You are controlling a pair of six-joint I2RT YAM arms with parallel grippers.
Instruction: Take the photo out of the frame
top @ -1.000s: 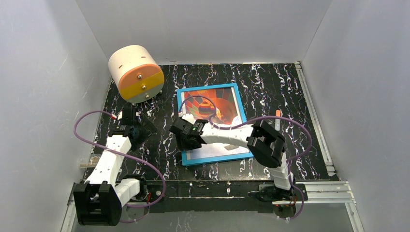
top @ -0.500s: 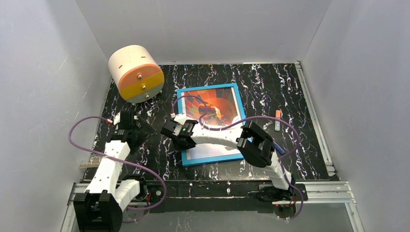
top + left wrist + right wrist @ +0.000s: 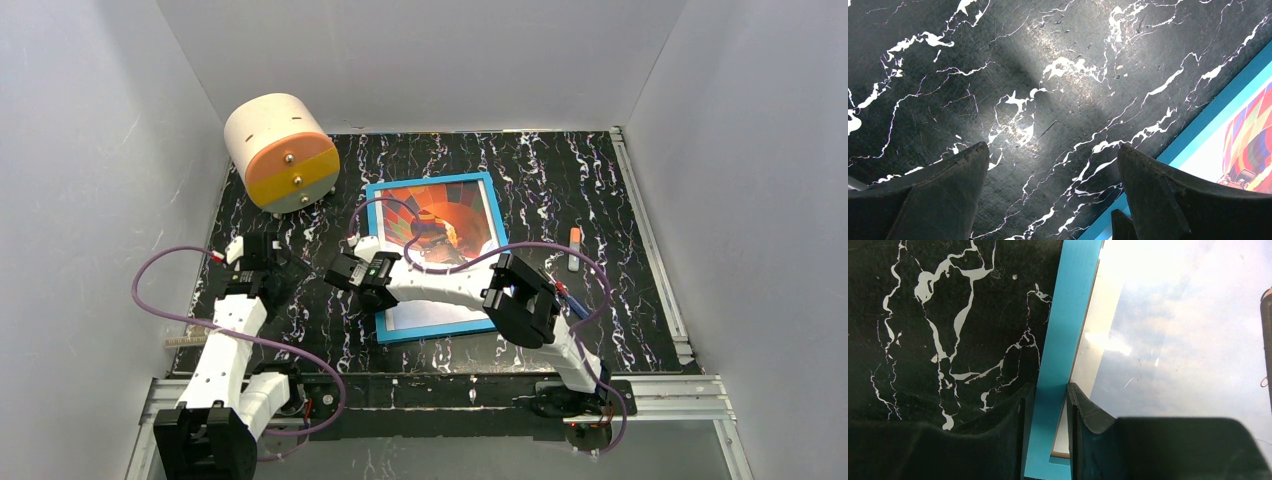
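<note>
- The black marbled counter [image 3: 560, 180] carries everything.
- The blue frame [image 3: 428, 181] lies flat near the counter's middle, picture side up.
- The balloon photo [image 3: 450, 210] sits inside the frame.
- A cream and orange drum [image 3: 280, 150] sits at the far left.
- The right hand [image 3: 1045, 390] pinches the frame's left rail, one finger on each side.
- The left hand [image 3: 1053, 150] hovers spread over bare counter, just left of the frame.

Plain grey walls [image 3: 420, 60] on three sides, black white-veined tabletop [image 3: 560, 170], metal rail [image 3: 652, 250] along right edge
</note>
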